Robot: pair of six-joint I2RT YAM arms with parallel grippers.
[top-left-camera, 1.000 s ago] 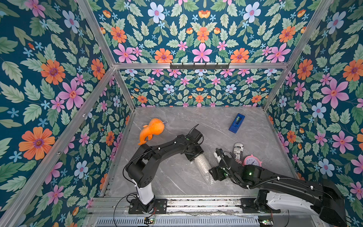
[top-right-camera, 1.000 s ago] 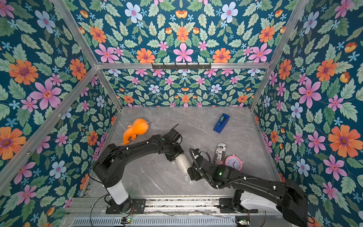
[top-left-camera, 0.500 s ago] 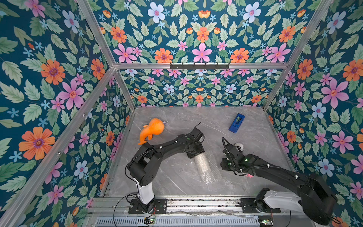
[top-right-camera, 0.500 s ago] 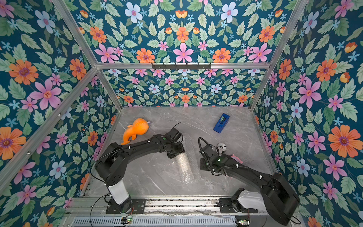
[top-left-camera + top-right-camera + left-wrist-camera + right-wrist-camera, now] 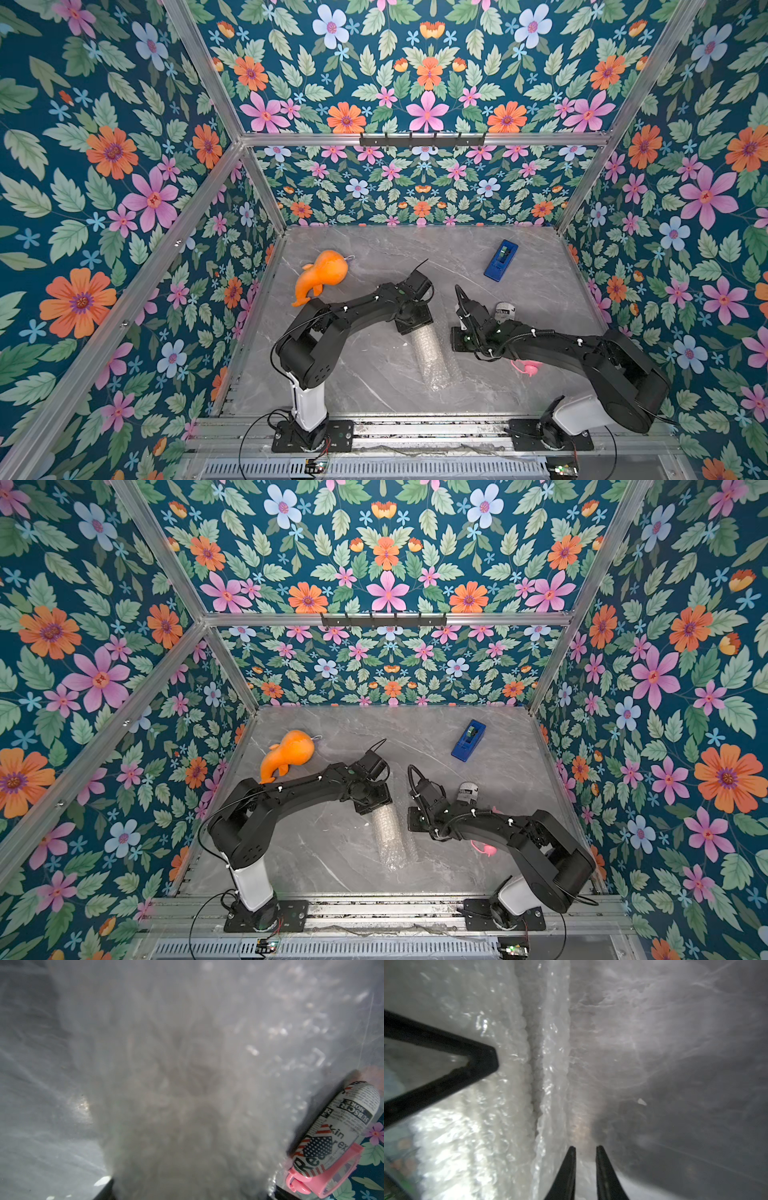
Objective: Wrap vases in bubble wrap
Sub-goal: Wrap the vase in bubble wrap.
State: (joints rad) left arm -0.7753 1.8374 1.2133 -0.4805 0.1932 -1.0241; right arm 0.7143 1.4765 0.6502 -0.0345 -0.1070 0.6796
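Left gripper [image 5: 414, 327] sits over the far end of the bubble wrap [image 5: 432, 358], which is rolled into a tube. The tube lies on the grey tabletop [image 5: 357, 374] and runs from this gripper back toward the arm bases. The jaws clasp the roll, one finger [image 5: 479, 1062] pressed to its side. The vase cannot be made out within the roll. Right gripper [image 5: 585, 1148] hangs just beside the roll, jaws narrow; whether they pinch any film I cannot tell. A newsprint-patterned can [image 5: 505, 311] lies just behind it.
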